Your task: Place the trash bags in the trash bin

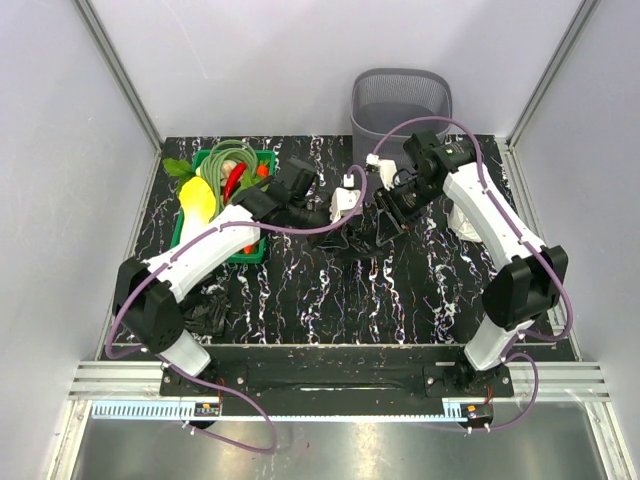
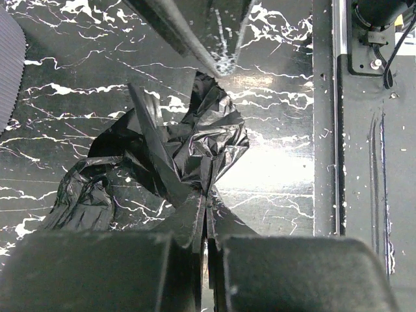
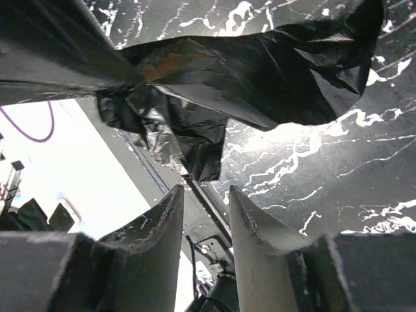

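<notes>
Left wrist view: your left end effector [image 2: 207,203] is pinched shut on a crumpled black trash bag [image 2: 185,153]. Your right end effector [image 3: 205,208] stands partly open, just short of the film. Both arms reach inward over the counter [image 1: 330,290]; the trash bin [image 1: 401,100] sits behind them.

Lab cell: aluminium frame [image 1: 120,75], white panels [image 1: 300,50].

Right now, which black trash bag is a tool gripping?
The mid-table trash bag, pinched in the shut left tool. The other trash bag lies crumpled and untouched near the left arm's base.
</notes>
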